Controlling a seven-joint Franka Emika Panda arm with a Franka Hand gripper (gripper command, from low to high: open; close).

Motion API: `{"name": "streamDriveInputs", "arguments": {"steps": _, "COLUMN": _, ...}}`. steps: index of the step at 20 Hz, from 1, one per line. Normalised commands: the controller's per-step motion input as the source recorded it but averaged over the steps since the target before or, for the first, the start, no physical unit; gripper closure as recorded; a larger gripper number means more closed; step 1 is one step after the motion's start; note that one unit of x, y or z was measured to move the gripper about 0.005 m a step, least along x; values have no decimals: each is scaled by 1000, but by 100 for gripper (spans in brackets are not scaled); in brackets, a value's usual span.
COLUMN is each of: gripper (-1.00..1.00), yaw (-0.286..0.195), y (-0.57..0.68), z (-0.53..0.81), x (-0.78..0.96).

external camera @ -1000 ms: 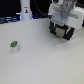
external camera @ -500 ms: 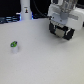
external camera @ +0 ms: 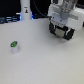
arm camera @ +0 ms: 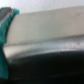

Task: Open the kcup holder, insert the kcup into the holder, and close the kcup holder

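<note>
one tiny kcup with a green top stands on the pale table at the exterior view's left. a white post rises behind. well apart at the right, the gripper hangs spread, grasping nothing. wrist view is blurred.

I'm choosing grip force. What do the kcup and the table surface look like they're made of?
The kcup: probably smooth plastic, white body, green top, though too blurred to be sure. The table: pale, matte, even-toned, possibly laminate or painted board; no glare shows.
</note>
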Motion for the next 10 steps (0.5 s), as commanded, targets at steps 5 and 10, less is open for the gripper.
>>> {"name": "streamDriveInputs", "arguments": {"steps": 5, "gripper": 100, "yaw": -81, "y": -304, "z": 262, "x": 944}}
{"name": "streamDriveInputs", "arguments": {"steps": 10, "gripper": 100, "yaw": -32, "y": -195, "z": 150, "x": 534}}
